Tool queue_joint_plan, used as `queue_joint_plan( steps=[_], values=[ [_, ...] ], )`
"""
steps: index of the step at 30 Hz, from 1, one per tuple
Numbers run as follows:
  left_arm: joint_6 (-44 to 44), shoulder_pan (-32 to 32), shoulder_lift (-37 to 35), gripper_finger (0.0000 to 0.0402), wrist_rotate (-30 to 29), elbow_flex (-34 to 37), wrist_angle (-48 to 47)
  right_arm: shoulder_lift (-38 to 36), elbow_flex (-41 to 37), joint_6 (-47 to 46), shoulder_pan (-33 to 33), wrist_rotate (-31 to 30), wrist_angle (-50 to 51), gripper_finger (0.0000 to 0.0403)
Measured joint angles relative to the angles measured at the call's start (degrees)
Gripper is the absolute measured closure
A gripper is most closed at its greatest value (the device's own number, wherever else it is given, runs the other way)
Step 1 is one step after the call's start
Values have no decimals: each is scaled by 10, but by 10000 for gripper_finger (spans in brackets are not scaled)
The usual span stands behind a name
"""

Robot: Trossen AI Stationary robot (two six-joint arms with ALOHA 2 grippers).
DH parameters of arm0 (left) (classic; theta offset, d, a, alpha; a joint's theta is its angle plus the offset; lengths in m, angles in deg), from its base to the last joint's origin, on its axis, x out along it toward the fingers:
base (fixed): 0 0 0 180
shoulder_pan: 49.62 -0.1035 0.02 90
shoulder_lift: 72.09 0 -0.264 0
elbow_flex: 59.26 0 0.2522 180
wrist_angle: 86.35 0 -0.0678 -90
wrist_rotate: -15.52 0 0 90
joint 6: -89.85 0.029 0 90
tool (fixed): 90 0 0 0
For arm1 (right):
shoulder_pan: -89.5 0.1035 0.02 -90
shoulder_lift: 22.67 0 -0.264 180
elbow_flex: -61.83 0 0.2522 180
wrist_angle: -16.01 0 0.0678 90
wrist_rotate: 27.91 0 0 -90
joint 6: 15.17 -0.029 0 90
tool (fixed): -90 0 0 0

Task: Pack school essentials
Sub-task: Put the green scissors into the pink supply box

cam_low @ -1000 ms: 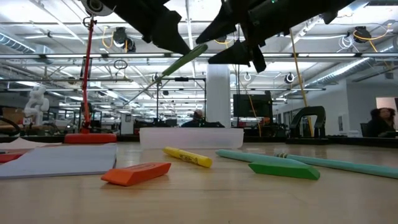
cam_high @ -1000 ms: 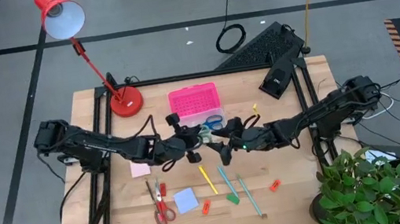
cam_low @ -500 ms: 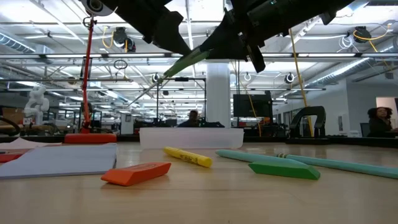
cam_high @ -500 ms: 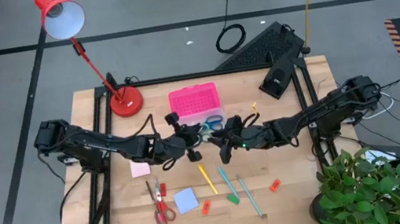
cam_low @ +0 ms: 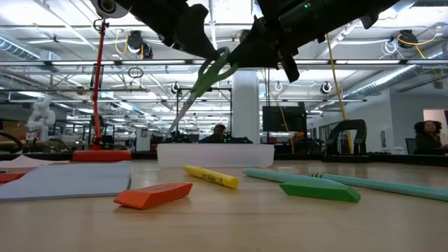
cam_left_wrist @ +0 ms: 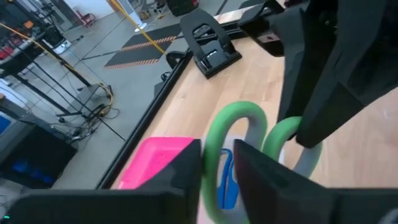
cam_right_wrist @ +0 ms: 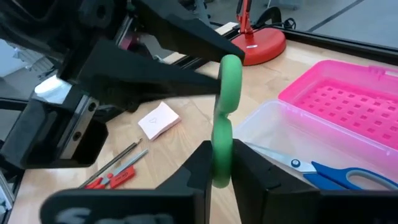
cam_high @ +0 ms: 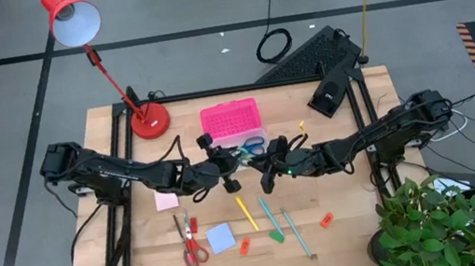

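Observation:
The green-handled scissors (cam_low: 208, 73) hang in the air between my two grippers, over the middle of the table and just in front of the clear box (cam_high: 255, 145). Their blades (cam_low: 178, 115) slant down toward the left. My left gripper (cam_high: 227, 170) is opening and my right gripper (cam_high: 269, 170) is shut on one handle loop. Blue-handled scissors (cam_right_wrist: 339, 175) lie inside the clear box, next to its open pink lid (cam_high: 231, 119). My left gripper is opening to let go of one green handle loop (cam_left_wrist: 210, 163) between its two fingers, coming level from the table's left. The scissors are lifted clear, blades tilted down. My right gripper pinches the other handle loop (cam_right_wrist: 221, 142) between its two fingers, coming level from the table's right. The loop stands edge-on in the gap.
On the near half of the table lie red-handled scissors (cam_high: 188, 246), a blue note pad (cam_high: 221, 237), a pink note pad (cam_high: 166, 200), a yellow pencil (cam_high: 246, 212), teal pencils (cam_high: 298, 233), a green eraser (cam_high: 277, 237) and red erasers (cam_high: 326, 221). The red lamp's base (cam_high: 149, 121) stands far left.
My right gripper has closed in on the scissors' handle from the right and taken hold of a loop. The scissors have turned in the hold: their blades have swung from a shallow slant to a steeper one, pointing further down.

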Motion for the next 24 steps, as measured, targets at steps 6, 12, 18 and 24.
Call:
queue_joint_plan(
  steps=[6, 12, 18, 24],
  values=[
    [12, 13, -2, 203, -26, 0, -5, 0, 0, 6, 0, 3, 1, 375],
    [23, 38, -23, 149, -44, 0, -9, 0, 1, 8, -8, -9, -7, 377],
    [20, 60, -53, 131, -49, -1, -40, 0, 1, 6, -16, -14, -6, 377],
    [14, 78, -74, 131, -54, 0, -61, 0, -18, -6, -21, -15, -40, 377]
  ],
)
